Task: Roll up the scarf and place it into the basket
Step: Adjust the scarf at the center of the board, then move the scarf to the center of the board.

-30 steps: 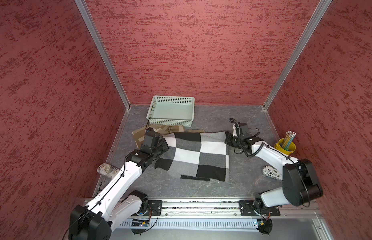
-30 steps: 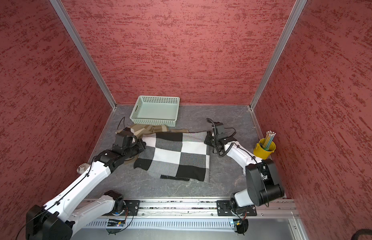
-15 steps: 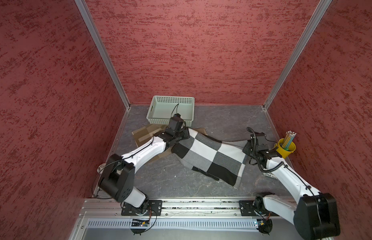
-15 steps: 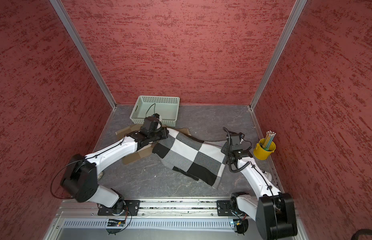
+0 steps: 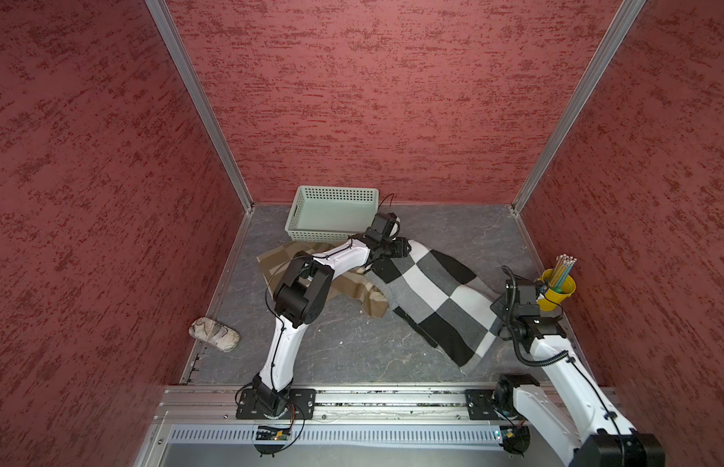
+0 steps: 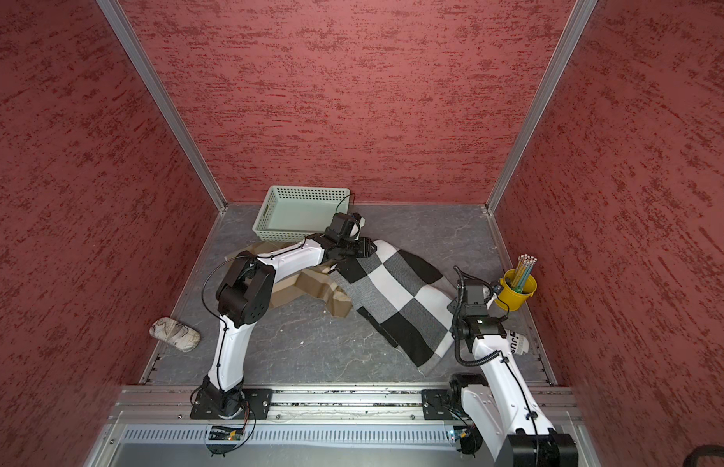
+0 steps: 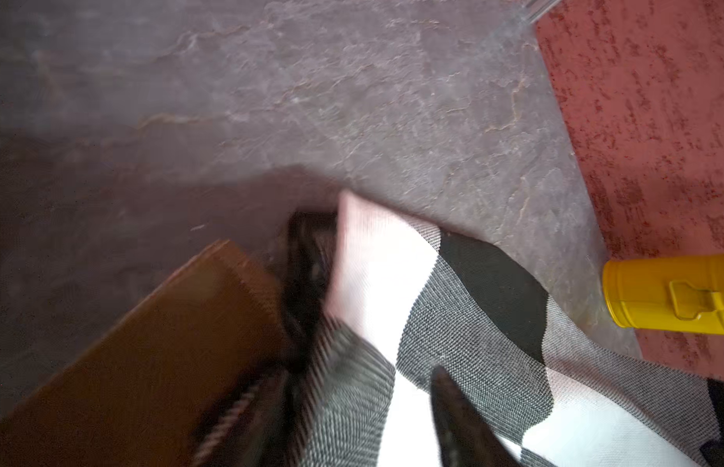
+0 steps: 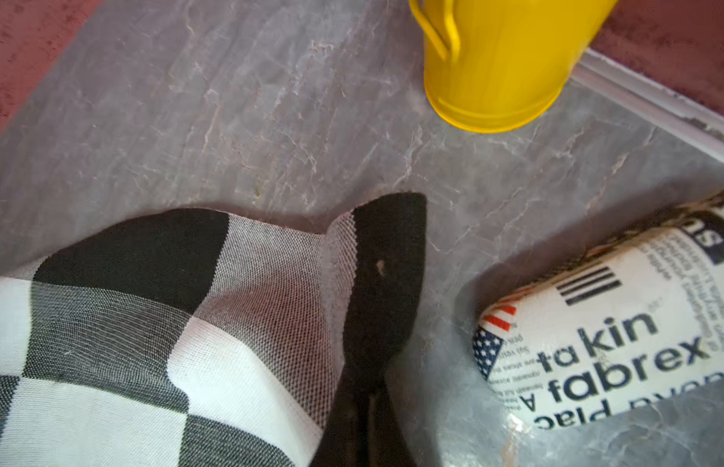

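The scarf (image 5: 433, 291) (image 6: 392, 295) is black, white and grey checked. It lies stretched at a slant from beside the basket toward the front right. The pale mint basket (image 5: 324, 236) (image 6: 287, 234) stands at the back wall with nothing in it. My left gripper (image 5: 396, 248) (image 6: 362, 246) is at the scarf's far end, by the basket's right corner. In the left wrist view its jaws (image 7: 352, 376) stand apart, with scarf (image 7: 453, 315) lying loose between them. My right gripper (image 5: 500, 307) (image 8: 368, 388) is shut on the scarf's black corner (image 8: 384, 283), low over the floor.
A tan checked cloth (image 5: 291, 258) (image 7: 150, 356) lies under the left arm and the scarf's far end. A yellow bucket (image 5: 556, 291) (image 8: 498, 60) of pencils stands close behind the right gripper. Beside that gripper lies a printed roll (image 8: 615, 343), and another roll (image 5: 214, 334) lies at the left wall.
The left arm swung from the front left to the basket's right corner and its jaws opened. The right gripper drew back toward the front right. The scarf now lies slanted.
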